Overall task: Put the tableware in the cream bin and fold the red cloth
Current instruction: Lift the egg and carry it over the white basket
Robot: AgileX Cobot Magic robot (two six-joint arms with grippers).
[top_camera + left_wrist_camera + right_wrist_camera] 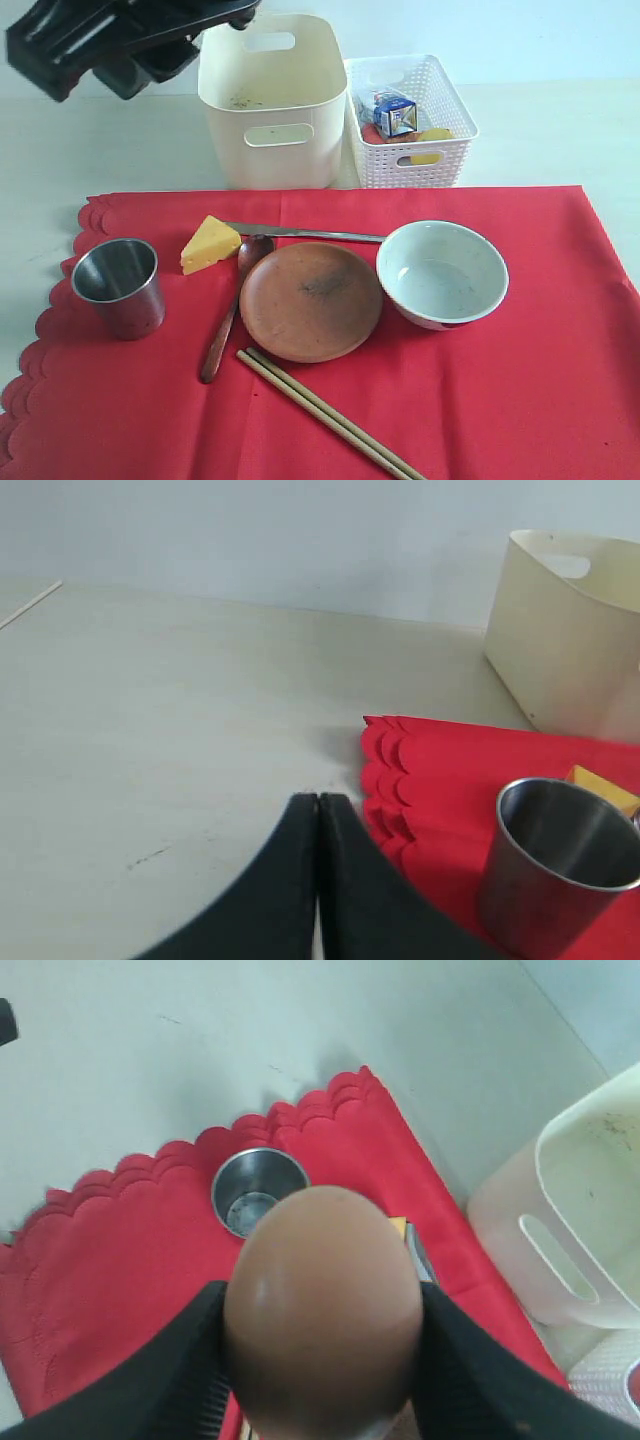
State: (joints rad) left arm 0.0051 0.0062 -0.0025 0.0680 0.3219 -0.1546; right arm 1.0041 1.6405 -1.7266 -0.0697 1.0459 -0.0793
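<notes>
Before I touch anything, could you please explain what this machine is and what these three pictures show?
It is a robot with two arms, each ending in a gripper. One picture comes from a camera off the arms; the other two from a camera on each wrist. On the red cloth are a cup, cheese, knife, spoon, plate, bowl and chopsticks; a cream bin and a white basket stand behind it. The left gripper is shut and empty. The right gripper holds an egg.
</notes>
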